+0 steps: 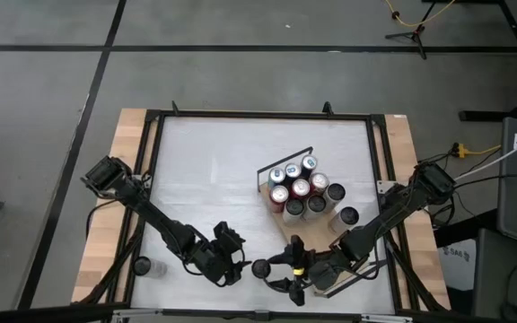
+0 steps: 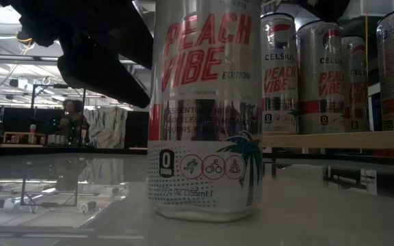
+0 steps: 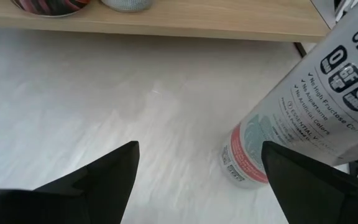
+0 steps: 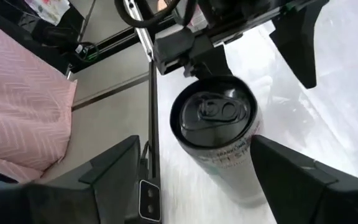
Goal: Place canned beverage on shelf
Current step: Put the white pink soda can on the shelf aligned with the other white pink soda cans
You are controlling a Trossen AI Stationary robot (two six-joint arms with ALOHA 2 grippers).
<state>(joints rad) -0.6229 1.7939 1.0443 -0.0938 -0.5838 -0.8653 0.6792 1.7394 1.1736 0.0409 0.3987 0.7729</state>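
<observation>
**Can bracketed by both arms, not yet gripped**

A single upright can [image 4: 219, 134] is seen standing on the white tabletop [image 3: 104, 99], directly ahead of the right end effector [image 4: 194, 171], whose fingers are spread apart with nothing between them. The left end effector [image 3: 197, 177] is likewise held apart and unloaded, the can just beside it. Farther off, the shelf [image 1: 281, 220] is already stocked with several cans [image 1: 299, 188]. The approach step is judged to be in hand; next, one end effector would need to be centred around the can and closed before lifting.
</observation>
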